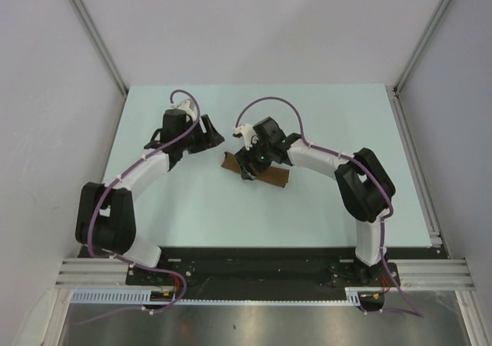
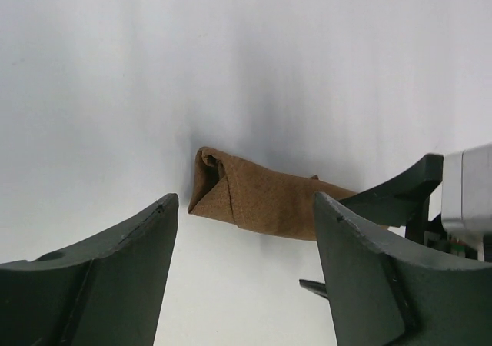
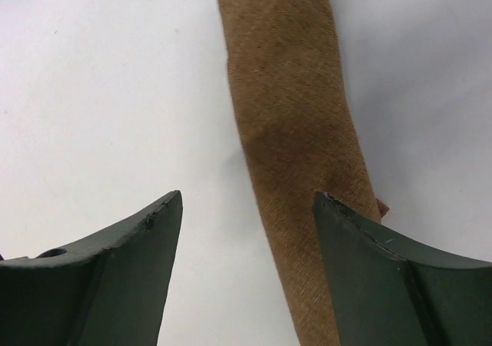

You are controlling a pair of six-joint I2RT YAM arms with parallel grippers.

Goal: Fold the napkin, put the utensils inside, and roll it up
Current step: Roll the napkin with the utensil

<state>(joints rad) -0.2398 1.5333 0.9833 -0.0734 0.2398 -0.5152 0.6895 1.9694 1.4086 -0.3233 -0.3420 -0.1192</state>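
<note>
1. Dark-brown cloth napkin (image 1: 275, 178), rolled into a narrow tube, lies flat near the middle of the pale green tabletop (image 1: 192, 200).
2. Left gripper (image 2: 246, 201): jaws spread wide with nothing between them; the roll's folded end lies just beyond the fingertips.
3. Right gripper (image 3: 247, 198): jaws spread wide over the roll, which passes beneath one finger; nothing is clamped.

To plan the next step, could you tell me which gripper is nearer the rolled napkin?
Right. The right gripper is open directly over the napkin; the left gripper is apart from it, beyond its left end, also open.
</note>
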